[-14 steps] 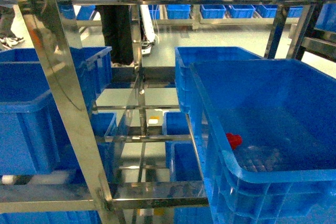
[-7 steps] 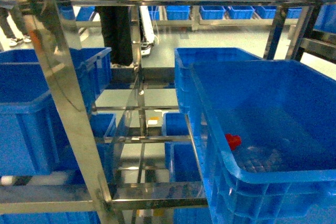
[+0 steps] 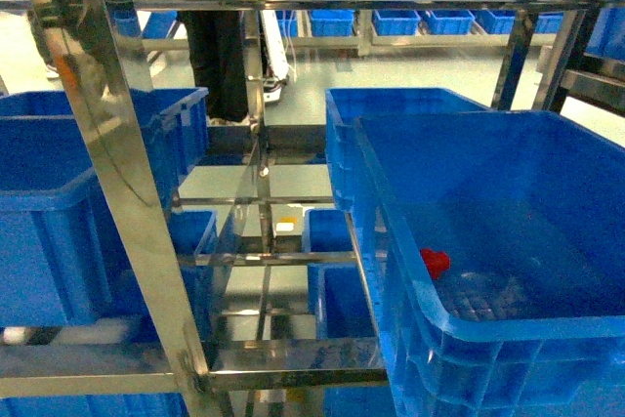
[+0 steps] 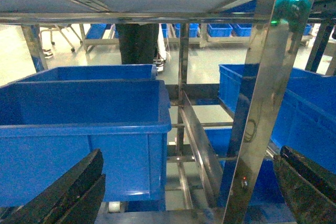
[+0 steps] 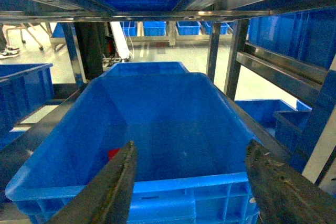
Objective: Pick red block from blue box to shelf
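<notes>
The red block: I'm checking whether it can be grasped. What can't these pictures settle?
- Red block: head view, beside the blue box's left wall; stud and shape too blurred.
- Right wrist view: only a red sliver, beside the right gripper finger.
- Left wrist view: block not in view; blue boxes and shelf frame fill most of it.

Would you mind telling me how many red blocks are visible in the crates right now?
1. The red block lies on the floor of the blue box at the right, near its left wall. Others may be hidden in other crates.
</notes>
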